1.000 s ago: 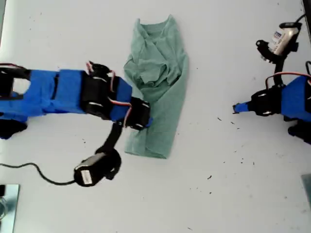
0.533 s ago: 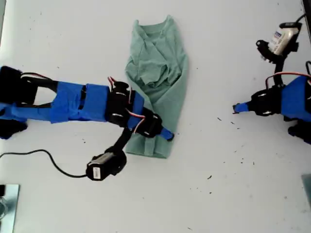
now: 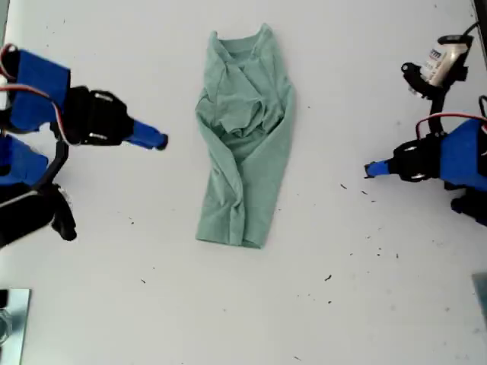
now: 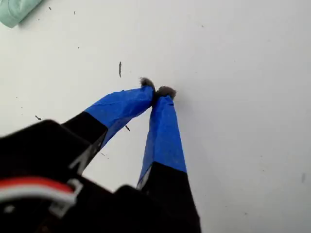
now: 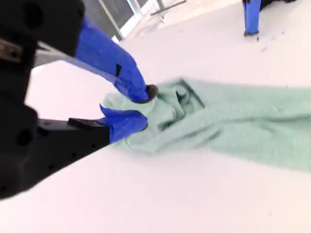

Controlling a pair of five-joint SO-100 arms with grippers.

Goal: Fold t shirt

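The sage-green t shirt [image 3: 245, 144] lies on the white table, folded lengthwise into a narrow strip, with its collar toward the exterior view's top and bunched folds in its upper half. My second gripper [image 3: 158, 141] hovers to the exterior view's left of it, clear of the cloth. In the second wrist view its blue-taped tips [image 5: 143, 108] stand slightly apart, open and empty, with the t shirt [image 5: 218, 126] beyond them. My first gripper [image 3: 369, 169] rests at the exterior view's right, far from the shirt, its tips [image 4: 158, 91] shut together on nothing. One corner of the t shirt [image 4: 17, 9] shows in the first wrist view.
Small dark specks [image 3: 378, 251] dot the table near the first arm. A metal object [image 3: 11, 319] sits at the exterior view's bottom left corner. The first arm's wrist camera [image 3: 441, 61] sticks out at the exterior view's top right.
My second gripper, which was over the shirt's lower half, has pulled back to the exterior view's left and off the cloth. The shirt stays as a strip. The first arm has not moved.
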